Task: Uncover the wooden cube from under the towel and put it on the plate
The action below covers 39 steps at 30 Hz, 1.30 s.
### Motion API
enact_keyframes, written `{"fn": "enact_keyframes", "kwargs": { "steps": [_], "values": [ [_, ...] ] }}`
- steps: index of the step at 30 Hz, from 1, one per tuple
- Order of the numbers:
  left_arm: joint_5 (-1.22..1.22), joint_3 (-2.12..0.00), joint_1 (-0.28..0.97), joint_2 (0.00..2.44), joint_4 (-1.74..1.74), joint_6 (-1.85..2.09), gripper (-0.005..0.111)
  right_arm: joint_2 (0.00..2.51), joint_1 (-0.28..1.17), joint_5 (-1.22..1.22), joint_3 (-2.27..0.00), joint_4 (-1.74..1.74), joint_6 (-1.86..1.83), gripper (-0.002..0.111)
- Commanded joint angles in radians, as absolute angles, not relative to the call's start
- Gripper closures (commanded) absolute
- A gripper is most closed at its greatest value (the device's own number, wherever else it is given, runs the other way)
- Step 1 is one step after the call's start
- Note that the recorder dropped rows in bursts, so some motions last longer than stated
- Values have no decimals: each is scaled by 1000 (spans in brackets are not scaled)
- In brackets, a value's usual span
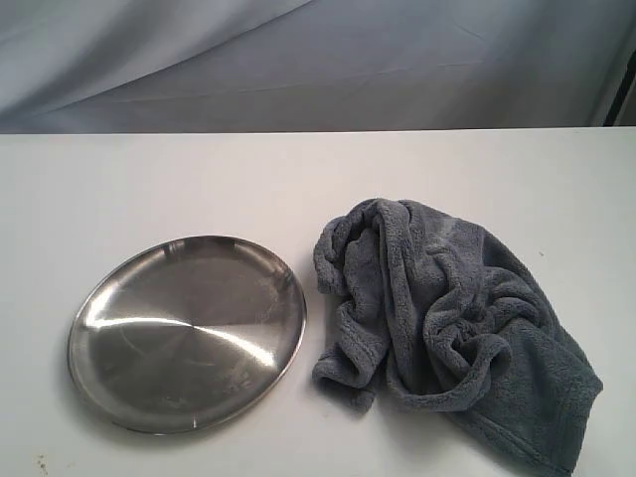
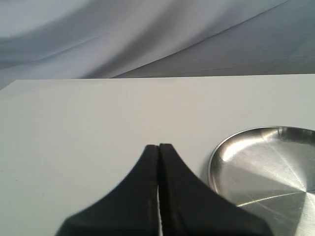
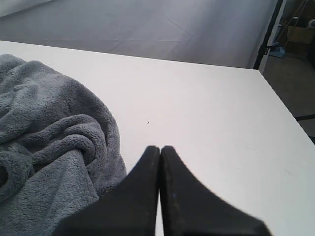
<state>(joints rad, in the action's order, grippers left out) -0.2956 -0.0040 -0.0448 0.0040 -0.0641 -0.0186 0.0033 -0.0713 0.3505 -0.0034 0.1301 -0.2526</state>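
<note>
The white worktop [image 1: 149, 179] is seen carrying two things. The towel [image 1: 447, 328] is bunched in thick folds close beside the right hand [image 3: 160, 147], on its side toward the left hand [image 2: 158, 147]. The plate [image 1: 189, 333] lies empty near the left hand, just apart from the towel. Both hands are pressed together, with nothing pinched. The wooden cube is not seen and is judged to be hidden under the towel. Uncovering is not yet begun: the right hand must be spread, then a fold pinched and lifted away.
</note>
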Motion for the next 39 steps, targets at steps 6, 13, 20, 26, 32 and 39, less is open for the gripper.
{"fn": "enact_keyframes", "kwargs": {
  "steps": [6, 13, 20, 26, 32, 39],
  "values": [
    [-285, 0, -46, 0, -62, -22, 107, 0, -70, 351, 0, 131, -254, 108],
    [-285, 0, -46, 0, -62, -22, 107, 0, -70, 351, 0, 131, -254, 108],
    [-285, 0, -46, 0, -62, -22, 107, 0, -70, 351, 0, 131, -254, 108],
    [-285, 0, -46, 0, -62, -22, 107, 0, -70, 351, 0, 131, -254, 108],
    [-285, 0, -46, 0, -62, -22, 107, 0, -70, 351, 0, 131, -254, 108],
    [-285, 0, -46, 0, -62, -22, 107, 0, -70, 237, 0, 70, -262, 108]
  ]
}}
